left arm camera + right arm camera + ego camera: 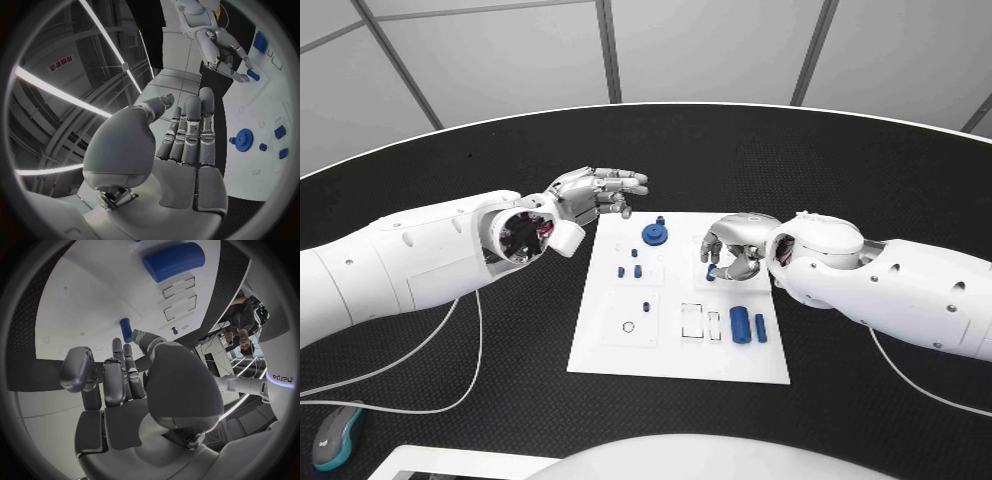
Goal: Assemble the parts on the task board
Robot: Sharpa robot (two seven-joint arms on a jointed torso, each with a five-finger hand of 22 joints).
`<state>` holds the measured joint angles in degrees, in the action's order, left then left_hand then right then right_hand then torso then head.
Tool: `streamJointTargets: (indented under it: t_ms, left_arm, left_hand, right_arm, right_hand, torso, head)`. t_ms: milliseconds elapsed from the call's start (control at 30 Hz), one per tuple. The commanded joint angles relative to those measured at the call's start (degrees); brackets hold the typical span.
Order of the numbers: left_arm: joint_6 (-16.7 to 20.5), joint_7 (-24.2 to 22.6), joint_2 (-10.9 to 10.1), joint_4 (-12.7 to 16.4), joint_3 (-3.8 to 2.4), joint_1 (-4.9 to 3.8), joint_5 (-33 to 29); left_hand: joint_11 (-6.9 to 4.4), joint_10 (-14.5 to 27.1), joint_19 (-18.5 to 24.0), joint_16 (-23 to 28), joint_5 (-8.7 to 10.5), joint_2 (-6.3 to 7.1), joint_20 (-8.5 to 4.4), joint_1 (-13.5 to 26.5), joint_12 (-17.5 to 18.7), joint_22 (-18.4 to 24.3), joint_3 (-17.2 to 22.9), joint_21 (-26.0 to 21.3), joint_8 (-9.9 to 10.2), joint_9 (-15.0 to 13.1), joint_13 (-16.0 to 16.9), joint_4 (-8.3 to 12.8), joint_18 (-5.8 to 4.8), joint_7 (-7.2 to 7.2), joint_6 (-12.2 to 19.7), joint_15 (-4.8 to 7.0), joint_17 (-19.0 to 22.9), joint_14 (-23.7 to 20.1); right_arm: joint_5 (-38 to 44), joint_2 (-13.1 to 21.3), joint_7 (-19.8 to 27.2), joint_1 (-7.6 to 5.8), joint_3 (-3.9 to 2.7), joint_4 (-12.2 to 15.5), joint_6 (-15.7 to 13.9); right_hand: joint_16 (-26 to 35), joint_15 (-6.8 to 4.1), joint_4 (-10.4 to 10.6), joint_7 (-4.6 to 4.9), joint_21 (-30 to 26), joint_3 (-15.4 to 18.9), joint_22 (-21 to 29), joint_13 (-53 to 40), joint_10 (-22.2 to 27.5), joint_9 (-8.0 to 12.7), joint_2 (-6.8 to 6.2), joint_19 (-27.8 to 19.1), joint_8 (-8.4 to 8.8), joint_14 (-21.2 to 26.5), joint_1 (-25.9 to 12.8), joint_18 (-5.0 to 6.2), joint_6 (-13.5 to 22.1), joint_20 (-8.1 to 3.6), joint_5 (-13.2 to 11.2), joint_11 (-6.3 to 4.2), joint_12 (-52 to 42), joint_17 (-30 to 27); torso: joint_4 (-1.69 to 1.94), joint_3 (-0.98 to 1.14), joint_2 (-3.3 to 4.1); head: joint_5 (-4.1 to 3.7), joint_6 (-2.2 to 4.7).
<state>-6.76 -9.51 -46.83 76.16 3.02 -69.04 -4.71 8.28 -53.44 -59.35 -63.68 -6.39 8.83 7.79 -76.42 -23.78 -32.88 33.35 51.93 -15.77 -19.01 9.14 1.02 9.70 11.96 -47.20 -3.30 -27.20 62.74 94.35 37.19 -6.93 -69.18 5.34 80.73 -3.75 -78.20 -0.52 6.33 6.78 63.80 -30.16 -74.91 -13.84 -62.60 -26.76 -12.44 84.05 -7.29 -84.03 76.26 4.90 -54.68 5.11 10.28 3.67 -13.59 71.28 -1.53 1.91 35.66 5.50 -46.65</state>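
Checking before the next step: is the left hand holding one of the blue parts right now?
No, the left hand is open in the left wrist view, fingers extended with nothing in them, hovering beside the task board.

my right hand (733,250) covers part of the task board (678,345), and i cannot tell whether my fingertips (139,336) touch the small blue peg (125,330); the blue cylinder (173,261) nearly reaches the wrist picture's rim
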Motion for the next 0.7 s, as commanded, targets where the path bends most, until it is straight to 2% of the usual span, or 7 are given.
streamJointTargets:
  t_ms: [33,367,700]
  left_arm:
    - [0.0,0.0,0.0,0.0,0.00,0.00,0.0]
    - [-0.1,0.1,-0.1,0.1,0.00,0.00,0.0]
    - [-0.1,0.2,0.0,0.1,0.00,-0.01,0.0]
  left_hand:
    - [-0.22,0.3,-0.1,-0.3,0.26,-0.11,0.37,-0.1,-0.3,0.1,-0.3,-0.2,0.0,-0.1,0.1,0.0,0.93,0.29,0.1,0.01,0.1,-0.5]
    - [-0.22,0.3,-0.1,-0.3,0.26,-0.11,0.37,-0.1,-0.3,0.1,-0.3,-0.2,0.0,-0.1,0.1,0.0,0.93,0.29,0.1,0.01,0.1,-0.5]
    - [-0.22,0.3,0.0,-0.3,0.25,-0.09,0.35,-0.2,-0.4,0.1,-0.3,-0.2,0.0,-0.1,0.1,0.0,0.94,0.30,0.1,0.03,0.1,-0.5]
  right_arm:
    - [0.0,-0.1,-0.1,0.04,0.01,-0.2,0.2]
    - [0.0,-0.6,-0.2,0.18,0.09,-0.6,1.0]
    - [0.0,-0.8,-0.1,0.53,0.12,-0.9,1.2]
  right_hand:
    - [-0.3,-0.43,-0.1,0.02,0.5,-0.5,-5.7,0.1,-0.6,0.0,0.03,1.2,-0.32,-1.8,0.7,-0.43,-0.6,-0.54,0.2,-0.02,0.3,0.2]
    - [-0.8,-0.77,-0.6,0.23,1.9,-1.4,-6.3,0.3,-2.4,-0.3,0.36,1.6,-1.08,-2.2,1.3,-0.67,-2.0,-0.95,0.1,-0.42,0.4,0.9]
    - [-1.0,-0.97,-1.1,0.07,3.0,-2.0,-6.8,0.2,-4.2,-0.7,1.12,1.9,-2.03,-2.3,1.6,-0.86,-3.9,-1.16,-0.1,-0.64,0.3,1.2]
  torso:
    - [-0.09,0.03,-0.03]
    - [-0.10,0.14,-0.04]
    - [-0.13,0.11,-0.05]
  head:
    - [0.14,-0.09]
    - [0.25,-0.29]
    - [0.31,-0.45]
